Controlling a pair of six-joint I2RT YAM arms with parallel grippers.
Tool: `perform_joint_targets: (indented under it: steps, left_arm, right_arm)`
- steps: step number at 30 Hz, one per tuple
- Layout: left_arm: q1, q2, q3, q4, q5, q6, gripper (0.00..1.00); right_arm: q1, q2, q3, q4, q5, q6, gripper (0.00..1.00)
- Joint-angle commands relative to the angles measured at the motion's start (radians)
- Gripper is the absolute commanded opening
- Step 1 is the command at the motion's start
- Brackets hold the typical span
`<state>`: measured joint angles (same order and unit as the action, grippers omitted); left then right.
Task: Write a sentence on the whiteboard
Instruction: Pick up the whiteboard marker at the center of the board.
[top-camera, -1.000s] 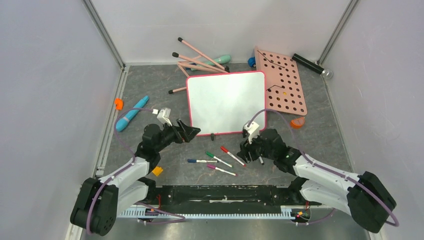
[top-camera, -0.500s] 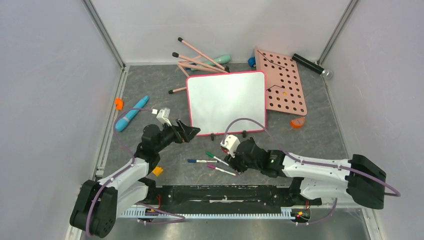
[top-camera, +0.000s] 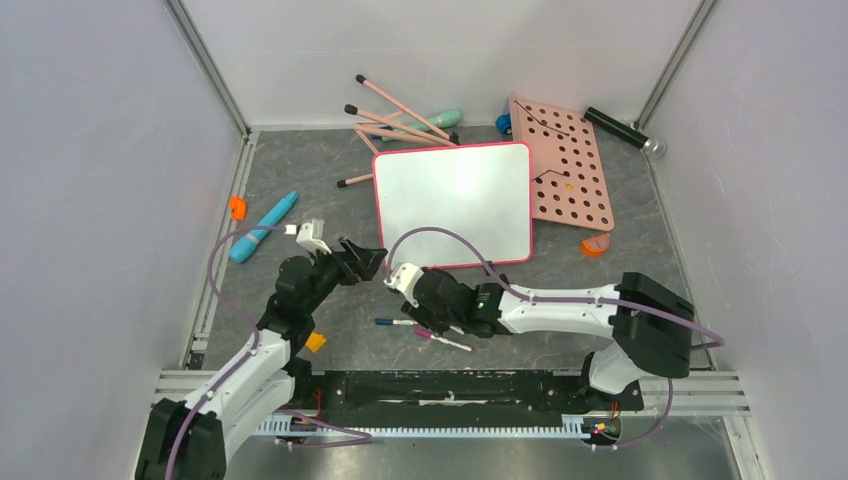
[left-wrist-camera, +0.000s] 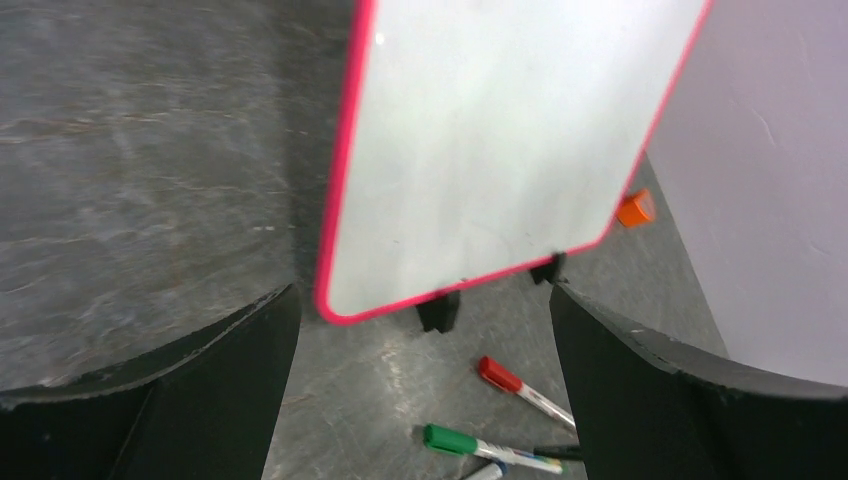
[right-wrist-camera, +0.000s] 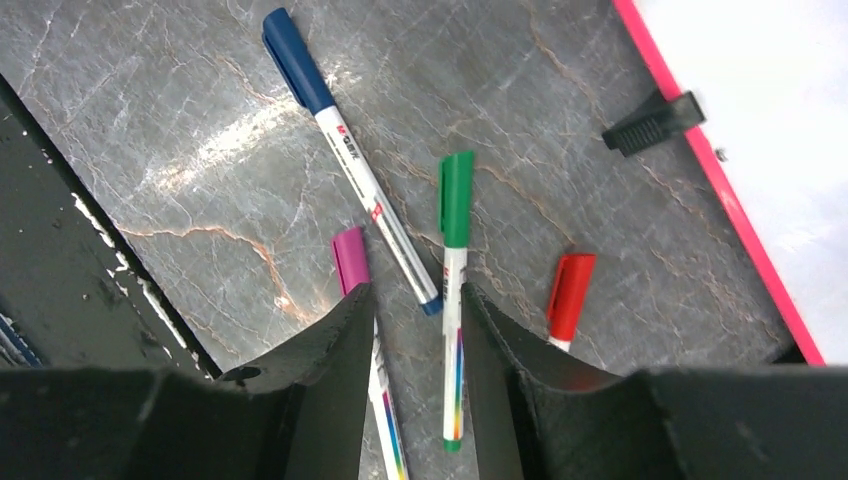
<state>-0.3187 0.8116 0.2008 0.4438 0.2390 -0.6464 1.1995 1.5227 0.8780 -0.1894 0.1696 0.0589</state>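
Whiteboard (top-camera: 455, 205) toward worktop's far edge, left gripper (top-camera: 373, 260) spread wide at its near-left corner, right gripper (right-wrist-camera: 415, 297) narrowly parted, empty, above markers (right-wrist-camera: 456, 200).

Nothing legible. Blue-capped marker (right-wrist-camera: 350, 160) barrel bears small red print, too fine to read; green-capped marker's shows a rainbow-coloured stripe.

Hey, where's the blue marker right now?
In the right wrist view the blue marker lies on the table just ahead of the right gripper, its lower end between the pink marker and the green marker.
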Motion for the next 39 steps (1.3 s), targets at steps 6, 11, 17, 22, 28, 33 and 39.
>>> perform_joint_targets:
  steps: [6, 11, 17, 22, 28, 33, 39]
  left_arm:
    - [-0.003, -0.136, 0.016, -0.274, -0.359, -0.048, 1.00]
    - [-0.002, -0.195, 0.018, -0.344, -0.448, -0.063, 1.00]
    - [-0.003, -0.312, 0.015, -0.477, -0.612, -0.108, 1.00]
    - [-0.003, -0.411, -0.002, -0.537, -0.701, -0.138, 1.00]
    - [-0.002, -0.426, -0.021, -0.495, -0.651, -0.113, 1.00]
    - [-0.003, -0.378, -0.013, -0.462, -0.601, -0.105, 1.00]
    - [-0.003, -0.328, -0.032, -0.311, -0.391, -0.056, 1.00]
  right_arm:
    - [0.017, 0.140, 0.142, -0.036, -0.039, -0.050, 0.39]
    - [0.019, 0.190, 0.179, -0.041, -0.054, -0.050, 0.40]
    - [0.020, 0.266, 0.237, -0.047, -0.090, -0.050, 0.40]
    - [0.018, 0.334, 0.286, -0.068, -0.087, -0.050, 0.39]
    - [0.018, 0.384, 0.329, -0.110, -0.088, -0.051, 0.17]
    - [0.018, 0.288, 0.271, -0.032, -0.060, -0.050, 0.00]
    - [0.016, 0.129, 0.145, 0.098, 0.084, -0.014, 0.00]
